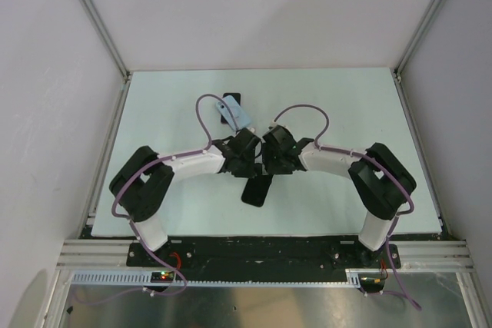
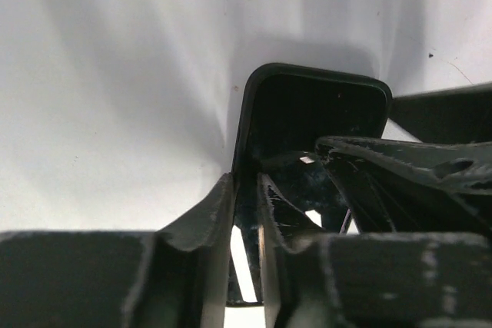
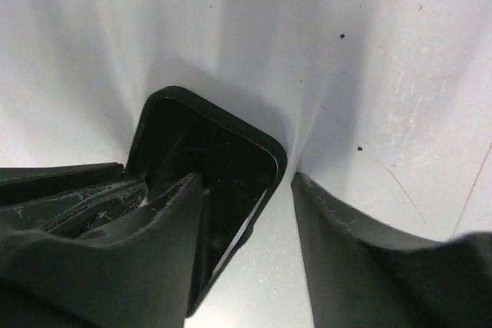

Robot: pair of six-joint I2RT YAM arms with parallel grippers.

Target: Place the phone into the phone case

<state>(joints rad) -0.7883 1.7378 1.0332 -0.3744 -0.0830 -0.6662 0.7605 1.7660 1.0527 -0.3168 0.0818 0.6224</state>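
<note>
A black phone case [image 1: 257, 190] lies on the white table just in front of both grippers. In the left wrist view the case [image 2: 315, 109] shows a raised rim and a glossy dark inside; I cannot tell whether the phone lies in it. My left gripper [image 2: 246, 186] is shut on the case's left rim wall. My right gripper [image 3: 246, 178] is open and straddles the right wall of the case [image 3: 207, 151], with one finger inside and one finger [image 3: 346, 243] outside on the table. In the top view the left gripper [image 1: 244, 160] and right gripper [image 1: 273, 160] nearly touch.
A light blue flat object [image 1: 238, 115] lies on a small black rectangle [image 1: 231, 100] at the back middle of the table [image 1: 346, 105]. White walls and metal rails enclose the table on three sides. Purple cables loop over both arms.
</note>
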